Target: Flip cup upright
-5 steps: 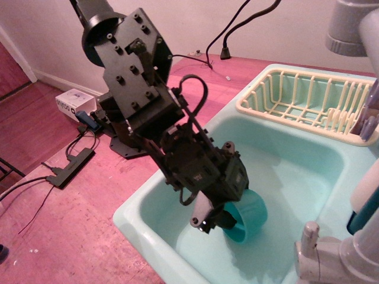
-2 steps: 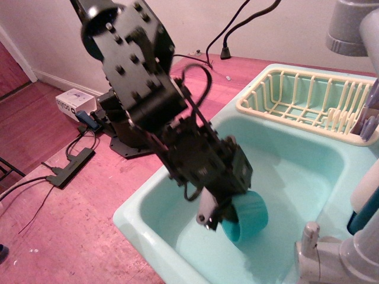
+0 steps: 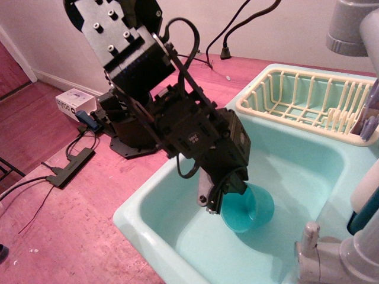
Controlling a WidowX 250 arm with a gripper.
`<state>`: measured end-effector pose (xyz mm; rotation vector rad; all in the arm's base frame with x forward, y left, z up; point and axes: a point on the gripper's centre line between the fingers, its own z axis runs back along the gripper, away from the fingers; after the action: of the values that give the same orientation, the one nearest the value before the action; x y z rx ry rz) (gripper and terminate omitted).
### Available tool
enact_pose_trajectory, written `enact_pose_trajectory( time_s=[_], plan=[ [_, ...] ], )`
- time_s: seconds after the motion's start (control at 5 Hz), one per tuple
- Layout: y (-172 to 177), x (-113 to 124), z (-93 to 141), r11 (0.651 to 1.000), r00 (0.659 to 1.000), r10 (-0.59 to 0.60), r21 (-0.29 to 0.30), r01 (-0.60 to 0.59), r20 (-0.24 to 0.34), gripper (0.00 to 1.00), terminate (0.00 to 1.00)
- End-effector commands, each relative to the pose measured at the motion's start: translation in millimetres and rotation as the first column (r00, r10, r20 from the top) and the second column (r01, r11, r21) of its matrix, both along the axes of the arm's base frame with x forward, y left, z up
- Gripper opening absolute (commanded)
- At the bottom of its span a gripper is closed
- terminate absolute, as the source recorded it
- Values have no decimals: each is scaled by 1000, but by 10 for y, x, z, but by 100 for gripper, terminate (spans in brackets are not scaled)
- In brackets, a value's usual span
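The teal cup [image 3: 247, 209] is in the pale mint sink basin [image 3: 296, 171], still tilted with its open mouth facing up and to the left. My gripper [image 3: 220, 198] reaches down from the black arm and is shut on the cup's near left rim. One finger [image 3: 204, 192] shows outside the cup; the other is partly hidden against the rim. The cup's handle is hidden.
A cream dish rack [image 3: 308, 103] sits at the sink's back right. A grey faucet [image 3: 331, 254] stands at the front right, and bottles [image 3: 364, 201] at the right edge. The pink counter [image 3: 77, 231] lies left, with cables and a box on it.
The gripper has turned with the cup in it: the cup went from lying on its side with its mouth facing left to partly tipped up, still tilted. The arm's wrist rotated and rose slightly.
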<state>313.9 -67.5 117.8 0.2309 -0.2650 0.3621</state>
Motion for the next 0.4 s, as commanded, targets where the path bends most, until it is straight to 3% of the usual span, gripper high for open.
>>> enact_pose_trajectory(
  time_s=[0.0,0.2],
  plan=[
    [-10,45,105,994,998,40,-102,-36,39,0,0],
    [-2,44,96,993,998,36,-115,-30,54,100,0]
  ],
)
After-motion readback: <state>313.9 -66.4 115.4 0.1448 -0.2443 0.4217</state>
